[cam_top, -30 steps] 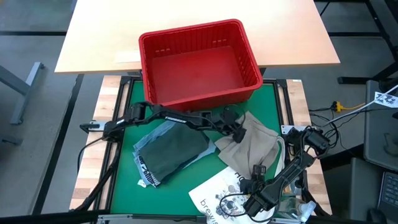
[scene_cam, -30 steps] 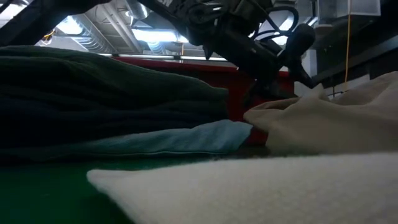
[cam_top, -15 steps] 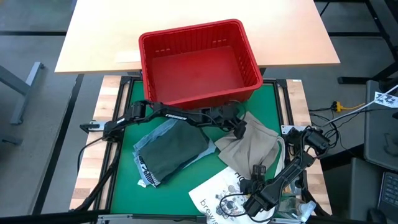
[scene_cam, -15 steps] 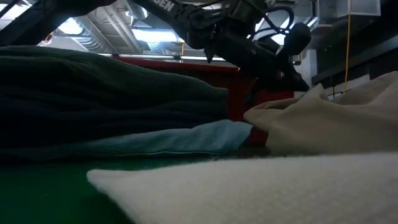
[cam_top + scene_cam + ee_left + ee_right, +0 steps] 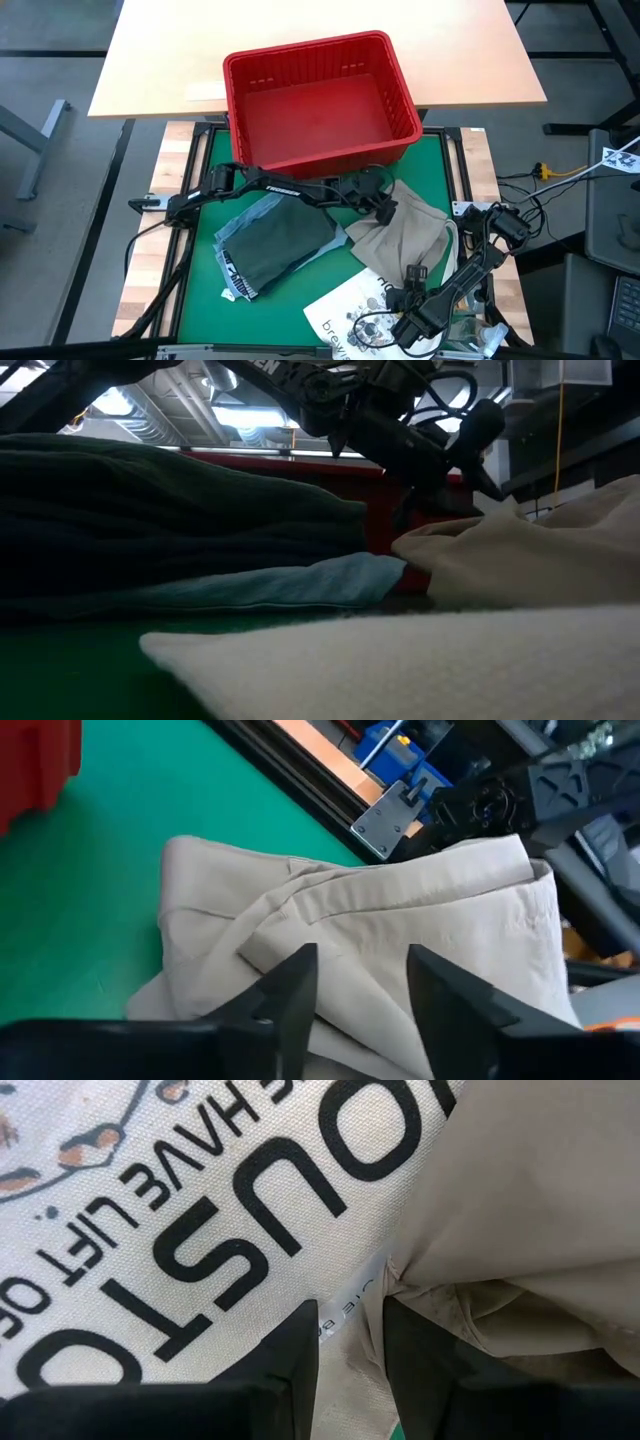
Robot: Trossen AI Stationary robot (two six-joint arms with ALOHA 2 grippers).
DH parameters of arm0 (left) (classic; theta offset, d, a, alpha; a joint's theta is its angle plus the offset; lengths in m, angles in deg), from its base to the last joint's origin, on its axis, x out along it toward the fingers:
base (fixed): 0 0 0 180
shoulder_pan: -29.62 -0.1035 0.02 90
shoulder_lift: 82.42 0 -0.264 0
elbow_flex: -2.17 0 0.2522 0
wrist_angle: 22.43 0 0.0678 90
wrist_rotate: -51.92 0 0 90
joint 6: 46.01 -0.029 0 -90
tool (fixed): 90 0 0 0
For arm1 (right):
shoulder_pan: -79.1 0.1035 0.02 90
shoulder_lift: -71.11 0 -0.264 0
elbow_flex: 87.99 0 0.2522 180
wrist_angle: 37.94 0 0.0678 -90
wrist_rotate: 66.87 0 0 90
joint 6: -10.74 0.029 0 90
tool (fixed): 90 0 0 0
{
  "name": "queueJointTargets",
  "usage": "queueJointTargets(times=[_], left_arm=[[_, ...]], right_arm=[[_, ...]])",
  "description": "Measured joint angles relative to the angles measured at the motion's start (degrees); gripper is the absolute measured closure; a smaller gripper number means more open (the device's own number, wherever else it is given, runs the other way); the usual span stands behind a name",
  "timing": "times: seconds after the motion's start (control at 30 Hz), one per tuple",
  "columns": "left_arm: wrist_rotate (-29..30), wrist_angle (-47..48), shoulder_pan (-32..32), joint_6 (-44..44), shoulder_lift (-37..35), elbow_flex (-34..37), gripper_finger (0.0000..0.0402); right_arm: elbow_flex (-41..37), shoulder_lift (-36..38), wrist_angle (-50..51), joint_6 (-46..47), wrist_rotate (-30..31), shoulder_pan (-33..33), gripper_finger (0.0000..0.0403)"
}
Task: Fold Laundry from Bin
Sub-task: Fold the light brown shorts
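- The left claw (image 5: 383,207) hangs just in front of the red bin (image 5: 400,90), over the far edge of the khaki-tan garment (image 5: 410,235); its fingers (image 5: 290,995) stand spread, nothing between them.
- The right claw (image 5: 415,275) sits low at the near right of the bench, fingers (image 5: 290,1350) parted a little over the white tote bag (image 5: 350,310), right at the khaki-tan hem, pinching cloth.
- The dark green garment (image 5: 280,245) lies on the light blue denim (image 5: 245,222), on the green mat (image 5: 200,290) left of the khaki-tan piece.
- The bin shows only bare floor.
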Motion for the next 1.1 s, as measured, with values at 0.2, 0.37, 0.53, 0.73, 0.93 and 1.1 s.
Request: queueJointTargets(times=[0.2, 0.37, 0.53, 0.73, 0.93, 1.1], left_arm=[[-0.87, 0.17, 0.07, -0.26, 0.00, 0.00, 0.0212], [-1.38, 0.34, -1.14, -4.03, -1.10, 0.00, 0.0198], [-9.41, 0.77, -2.36, -3.99, -1.43, 0.00, 0.0199], [-10.56, 8.09, -1.39, -1.28, -1.46, 0.00, 0.0201], [-6.13, 11.43, 0.00, -1.47, -1.36, 0.00, 0.0201], [-5.32, 9.44, 0.61, -1.49, -1.36, 0.00, 0.0201]], right_arm=[[0.00, 0.00, -0.05, 0.02, 0.00, 0.04, 0.0297], [0.00, 0.00, -0.11, 0.04, -0.01, 0.02, 0.0297], [0.00, 0.00, -0.45, 0.57, -0.02, 0.04, 0.0297], [0.00, 0.00, -2.08, 0.64, -0.02, 0.02, 0.0297], [0.00, 0.00, -3.89, 0.68, 0.00, 0.02, 0.0297], [0.00, 0.02, -4.09, 0.60, 0.01, 0.02, 0.0297]])
